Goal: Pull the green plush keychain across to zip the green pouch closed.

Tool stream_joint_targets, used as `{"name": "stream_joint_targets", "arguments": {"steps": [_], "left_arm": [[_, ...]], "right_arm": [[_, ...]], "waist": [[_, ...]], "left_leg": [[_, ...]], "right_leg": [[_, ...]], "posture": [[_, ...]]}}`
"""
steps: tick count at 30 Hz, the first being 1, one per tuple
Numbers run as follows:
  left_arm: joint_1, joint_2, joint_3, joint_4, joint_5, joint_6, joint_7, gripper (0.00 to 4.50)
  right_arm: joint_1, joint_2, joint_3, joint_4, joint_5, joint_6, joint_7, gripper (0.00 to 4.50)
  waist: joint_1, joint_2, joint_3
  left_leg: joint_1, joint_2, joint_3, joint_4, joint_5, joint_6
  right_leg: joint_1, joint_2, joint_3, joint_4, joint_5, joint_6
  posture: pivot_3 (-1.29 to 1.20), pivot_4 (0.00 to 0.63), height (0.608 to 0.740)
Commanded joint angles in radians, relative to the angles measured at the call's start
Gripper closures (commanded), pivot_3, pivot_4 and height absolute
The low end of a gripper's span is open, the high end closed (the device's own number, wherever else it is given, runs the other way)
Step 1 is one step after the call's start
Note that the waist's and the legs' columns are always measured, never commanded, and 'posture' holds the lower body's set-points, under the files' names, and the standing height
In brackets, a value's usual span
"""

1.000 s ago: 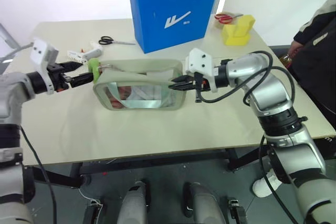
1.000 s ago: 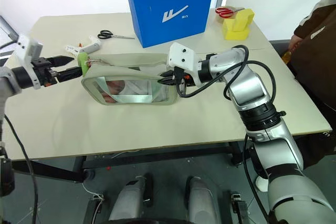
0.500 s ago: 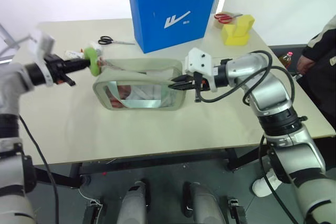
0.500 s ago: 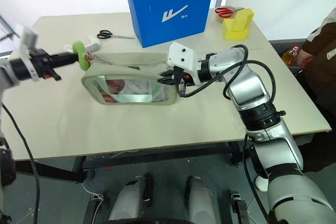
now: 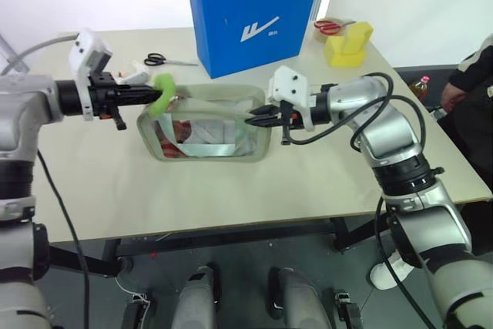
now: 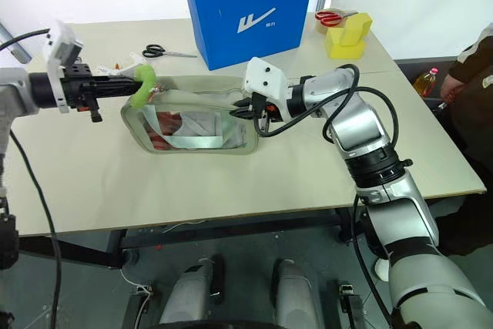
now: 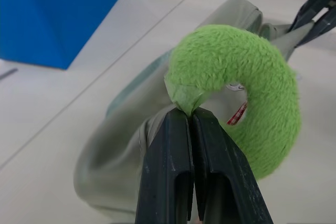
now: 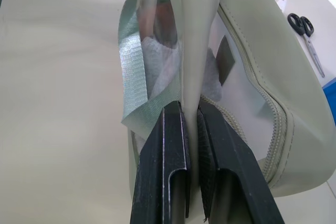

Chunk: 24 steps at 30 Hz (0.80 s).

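Bright even light, soft shadows; wrist backgrounds slightly soft, perhaps defocused.

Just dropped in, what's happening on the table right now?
The robot is working on zipping the green pouch. Its left claw is shut on the green plush keychain at the pouch's left end, while the right claw is shut on the pouch's fabric edge at the right end, bracing it. The zipper looks mostly unclosed, so the pull across is not yet done.

Right gripper (image 8: 191,109) fingers (image 8: 170,166) pinch green pouch (image 8: 252,72) edge; scissors (image 8: 305,30) beyond.
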Motion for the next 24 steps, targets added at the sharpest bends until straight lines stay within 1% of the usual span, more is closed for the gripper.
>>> {"name": "stream_joint_targets", "arguments": {"steps": [1,8,9,10,11,13,16,18,21,24], "left_arm": [[-0.059,-0.029,0.004,0.05,0.045,-0.049,0.06,4.46],[-0.062,-0.027,-0.006,0.048,0.038,-0.041,-0.002,4.46],[-0.064,-0.025,-0.002,0.051,0.033,-0.031,-0.007,3.86],[-0.062,-0.017,0.001,0.046,0.026,-0.024,-0.019,3.49],[-0.06,-0.01,0.004,0.039,0.023,-0.02,-0.028,3.02],[-0.067,0.015,0.012,0.036,0.033,-0.02,-0.027,1.95],[-0.079,0.061,0.032,0.04,0.029,-0.011,-0.038,0.53],[-0.081,0.106,0.049,0.042,0.022,-0.003,-0.051,0.53],[-0.067,0.146,0.063,0.035,0.02,-0.004,-0.059,0.53],[0.016,0.173,0.081,-0.039,-0.014,0.057,-0.073,0.53]], "right_arm": [[-0.007,0.006,0.005,-0.033,0.003,-0.005,0.0,4.5],[-0.01,0.006,0.006,-0.026,0.0,-0.012,-0.003,4.5],[-0.012,0.005,0.006,-0.023,-0.001,-0.014,-0.002,4.5],[-0.013,0.005,0.006,-0.021,-0.001,-0.015,-0.001,4.5],[-0.013,0.005,0.006,-0.019,-0.001,-0.017,-0.001,4.5],[-0.016,0.005,0.005,-0.012,-0.002,-0.022,0.0,4.5],[-0.017,0.006,0.005,-0.01,-0.001,-0.024,0.001,4.5],[-0.018,0.006,0.005,-0.01,0.0,-0.026,0.003,4.5],[-0.019,0.004,0.003,-0.005,-0.001,-0.03,0.003,4.5],[-0.024,0.001,0.002,0.006,-0.003,-0.037,0.006,4.5]], "waist": [[0.0,0.0,0.0],[-0.001,0.0,0.0],[-0.001,0.0,0.0],[-0.001,0.0,0.0],[-0.001,0.0,0.0],[-0.003,0.0,0.0],[-0.002,0.0,0.0],[-0.003,0.0,0.0],[-0.002,0.0,0.0],[-0.002,0.0,0.0]], "left_leg": [[0.0,0.0,0.0,0.0,0.0,0.0],[0.0,0.0,0.0,0.001,0.0,0.0],[0.0,0.0,0.0,0.001,0.0,0.0],[0.0,0.0,0.0,0.001,0.0,0.0],[0.0,0.0,0.0,0.001,0.0,0.0],[0.0,0.0,0.0,0.001,0.0,0.0],[0.0,0.0,0.0,0.001,0.0,0.0],[0.0,0.0,0.0,0.001,0.0,0.0],[0.0,0.0,0.0,0.001,0.0,0.0],[0.0,0.0,0.0,0.001,0.0,0.0]], "right_leg": [[0.0,0.0,0.0,0.0,0.0,0.0],[0.0,0.0,0.0,0.001,0.0,0.0],[0.0,0.0,0.0,0.001,0.0,0.0],[0.0,0.0,0.0,0.001,0.0,0.0],[0.0,0.0,0.0,0.001,0.0,0.0],[0.0,0.0,0.0,0.001,0.0,0.0],[0.0,0.0,0.0,0.001,0.0,0.0],[0.0,0.0,0.0,0.001,0.0,0.0],[-0.001,0.0,0.0,0.001,0.0,0.0],[0.0,0.0,0.0,0.0,0.0,0.0]], "posture": [[0.0,0.15,0.74],[0.0,0.15,0.74],[0.0,0.15,0.74],[0.0,0.15,0.74],[0.0,0.15,0.74],[0.0,0.15,0.74],[0.0,0.15,0.74],[0.0,0.15,0.74],[0.0,0.15,0.74],[0.0,0.15,0.74]]}}
